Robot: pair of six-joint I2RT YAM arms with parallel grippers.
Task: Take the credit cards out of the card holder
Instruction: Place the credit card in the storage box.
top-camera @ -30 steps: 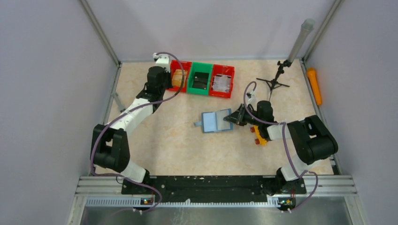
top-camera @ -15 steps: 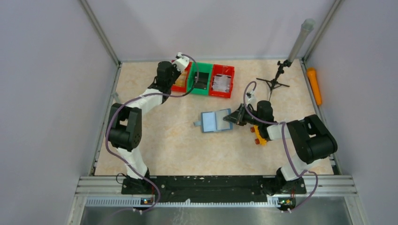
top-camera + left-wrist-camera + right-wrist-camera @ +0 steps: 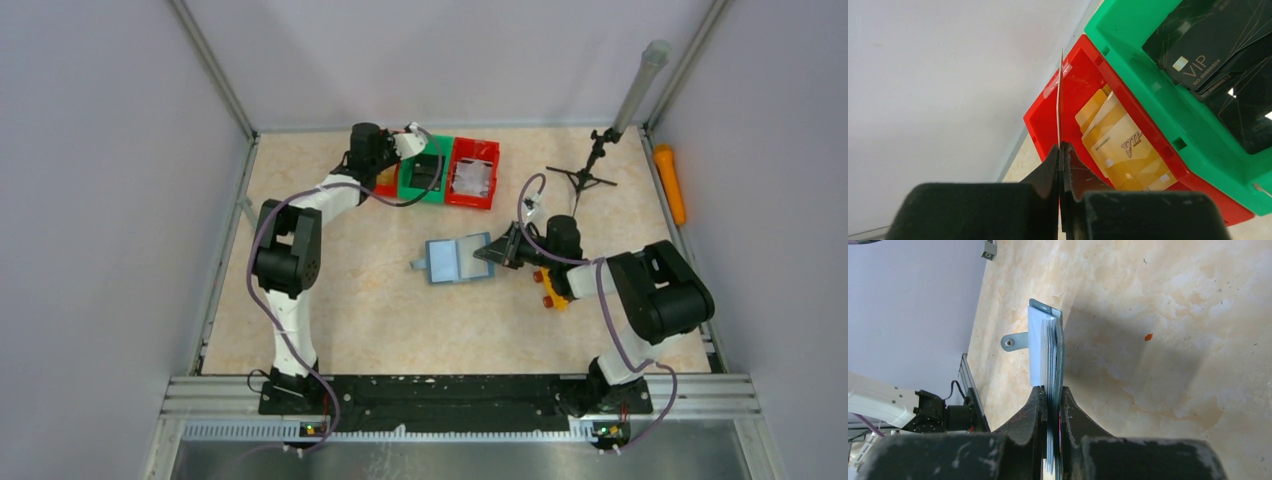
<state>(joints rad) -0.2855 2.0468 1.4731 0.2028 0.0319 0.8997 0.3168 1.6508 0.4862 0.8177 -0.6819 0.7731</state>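
Left pincer (image 3: 1060, 150), we find, is closed tight on a thin card (image 3: 1059, 100) seen edge-on, above a red bin (image 3: 1083, 82) that contains gold cards (image 3: 1123, 145). Dark credit cards (image 3: 1205, 47) lie in the green bin (image 3: 1148, 95) beside it, at 12 o'clock on the table (image 3: 350, 300). Right pincer (image 3: 1053, 392) is clamped on the 3 o'clock edge of the card holder (image 3: 1045, 340), which sits open near the table centre. We record a beige marbled top, plain grey walls (image 3: 100, 200), and a small tripod (image 3: 590, 170) at 2 o'clock.
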